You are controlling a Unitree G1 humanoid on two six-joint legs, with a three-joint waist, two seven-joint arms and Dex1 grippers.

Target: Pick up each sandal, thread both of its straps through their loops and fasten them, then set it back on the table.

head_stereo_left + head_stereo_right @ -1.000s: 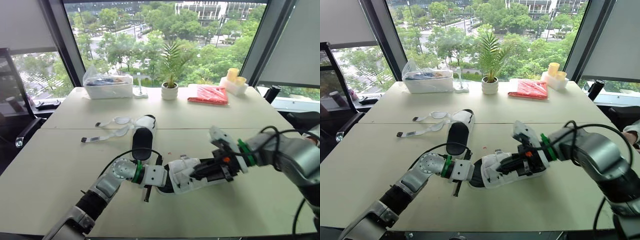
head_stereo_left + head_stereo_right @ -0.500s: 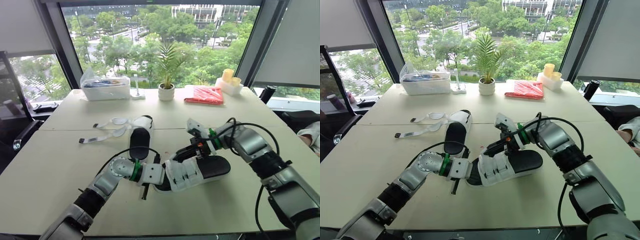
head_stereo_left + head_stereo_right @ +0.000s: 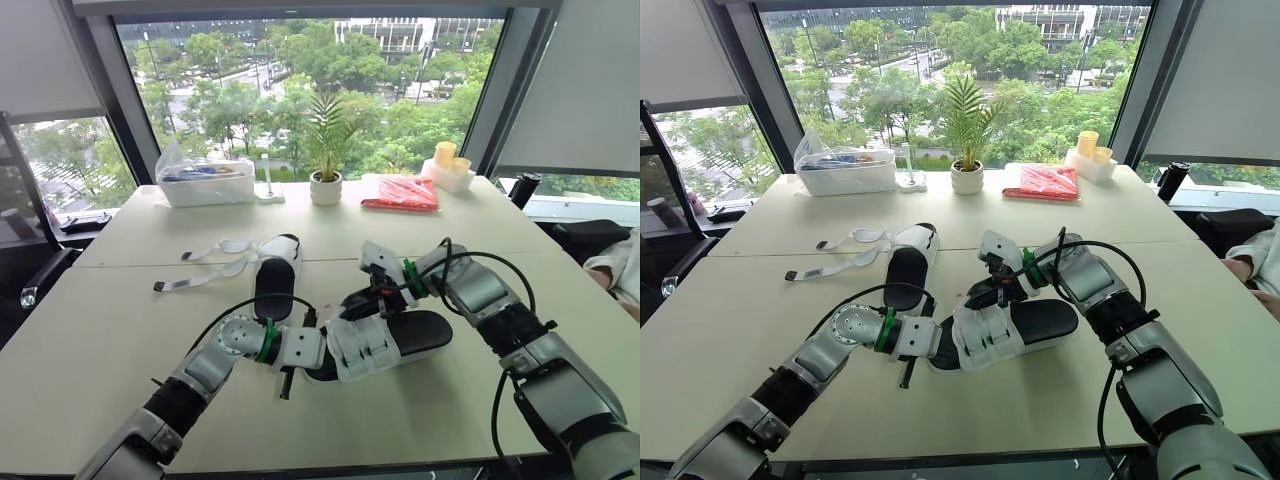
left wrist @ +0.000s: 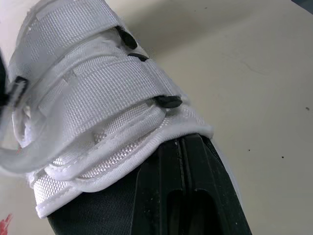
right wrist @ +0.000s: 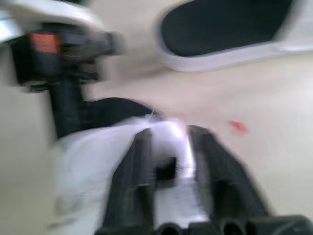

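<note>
A white sandal with a black footbed [image 3: 415,332] lies on the table [image 3: 110,330] between my grippers, both white straps [image 3: 365,350] across it. My left gripper [image 3: 312,355] is shut on its toe end; in the left wrist view both black fingers [image 4: 186,186], shut together, press the sole by the straps [image 4: 98,98]. My right gripper [image 3: 362,300] is at the sandal's far side, opening, with a white strap [image 5: 168,142] between its fingers [image 5: 137,171]. A second sandal [image 3: 272,280] lies farther back with its straps [image 3: 215,262] spread loose to the left.
Along the far table edge stand a clear plastic box [image 3: 205,180], a small potted plant [image 3: 323,188], a red packet [image 3: 400,193] and yellow cups [image 3: 445,160]. A person's sleeve [image 3: 620,275] shows at the right edge.
The camera has shifted. My right gripper has swung from the sandal's heel side leftward to the straps on its far side. The left gripper keeps its hold.
</note>
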